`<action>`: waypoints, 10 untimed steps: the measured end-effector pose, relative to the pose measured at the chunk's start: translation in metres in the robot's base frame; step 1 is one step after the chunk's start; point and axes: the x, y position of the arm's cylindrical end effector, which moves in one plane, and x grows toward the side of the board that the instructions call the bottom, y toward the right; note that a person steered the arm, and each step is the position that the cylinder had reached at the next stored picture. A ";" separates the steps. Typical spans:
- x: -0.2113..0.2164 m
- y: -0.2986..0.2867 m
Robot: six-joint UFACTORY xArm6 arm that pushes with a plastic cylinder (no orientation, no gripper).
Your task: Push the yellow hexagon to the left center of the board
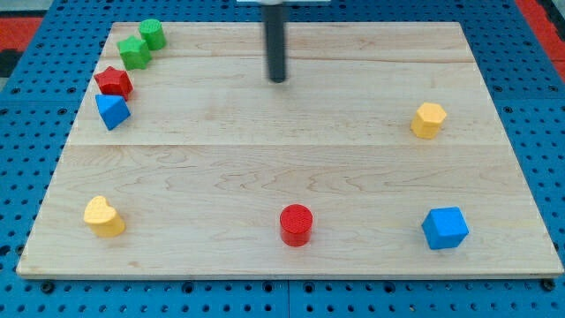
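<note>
yellow hexagon [428,119] sits near the bench's [265,177] right edge in the view, well apart from my tip [279,79], which rests up-left of it. no gripper fitted. blue cube [444,228] lies below the hexagon.

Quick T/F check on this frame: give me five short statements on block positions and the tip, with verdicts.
1. The yellow hexagon sits toward the view's right. True.
2. My tip touches the yellow hexagon. False: it is apart from every block, near the view's top centre.
3. The red cylinder is near the view's bottom edge of the board. True.
4. Both blue blocks lie at the view's left. False: the blue block is at the left, the blue cube at the bottom right.
5. The green cylinder and green block lie at the view's top left. True.
</note>
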 end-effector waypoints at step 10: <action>0.105 0.009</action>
